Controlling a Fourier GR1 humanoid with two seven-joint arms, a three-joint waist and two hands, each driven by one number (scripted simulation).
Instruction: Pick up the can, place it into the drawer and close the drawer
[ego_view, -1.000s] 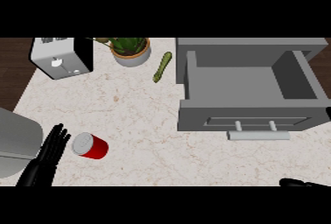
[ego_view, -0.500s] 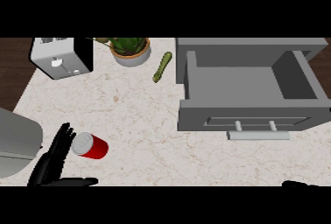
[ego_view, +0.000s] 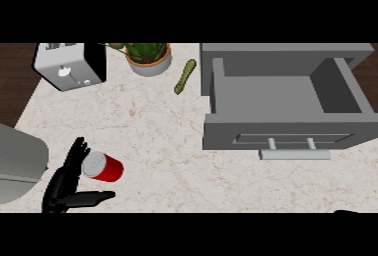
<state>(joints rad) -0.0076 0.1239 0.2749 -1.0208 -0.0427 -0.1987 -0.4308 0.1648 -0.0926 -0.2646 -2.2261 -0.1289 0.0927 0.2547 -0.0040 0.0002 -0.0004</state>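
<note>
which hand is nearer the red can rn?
Left. The left hand is right beside the red can, fingers straight along its left side. The right hand barely shows at the lower right edge, far off.

The pale marbled table (ego_view: 162, 130) carries a toaster (ego_view: 70, 65) at its far left corner, a potted plant (ego_view: 149, 57) beside it, and a green vegetable (ego_view: 184, 76) lying near the open grey drawer (ego_view: 284, 107). A red can (ego_view: 102, 166) stands upright near the left edge.

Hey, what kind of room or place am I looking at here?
Most likely a kitchen counter: a pale marbled stone worktop carries a silver toaster, a potted green plant and an open grey drawer unit.
</note>
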